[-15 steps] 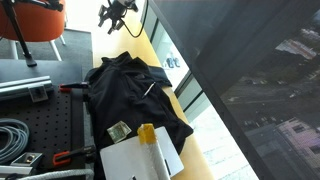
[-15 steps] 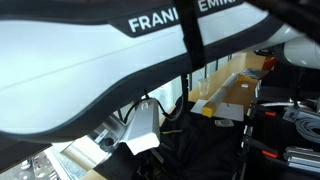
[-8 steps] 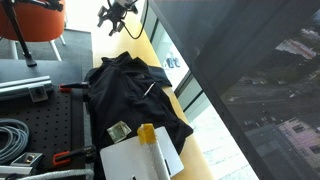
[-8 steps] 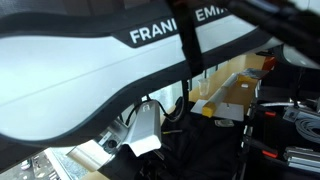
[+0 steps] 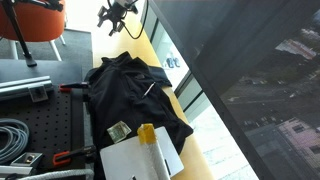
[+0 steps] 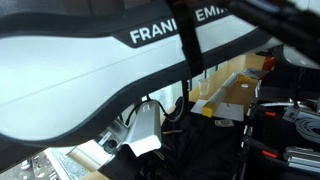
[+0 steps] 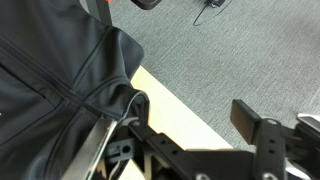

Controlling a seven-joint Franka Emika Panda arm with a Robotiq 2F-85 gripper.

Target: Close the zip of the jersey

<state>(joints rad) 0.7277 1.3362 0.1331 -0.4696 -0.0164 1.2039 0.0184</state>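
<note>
Your gripper (image 7: 192, 115) stands spread, pinching nothing, over the table (image 5: 143, 47) edge beside open grey carpet (image 7: 230, 50). The rumpled, soft black jersey (image 5: 130, 95) covers the table's middle, its thin zip (image 5: 150, 88) facing up.

Our arm (image 6: 90, 70) sits v. close to the cam in an exterior view: white link w/ white lettering on a black band, running approx. horiz. across the frame. In wrist view our gripper (image 7: 195, 118) has jaws spread wide, holding nothing; fingers (image 7: 252, 120) are dark.
</note>
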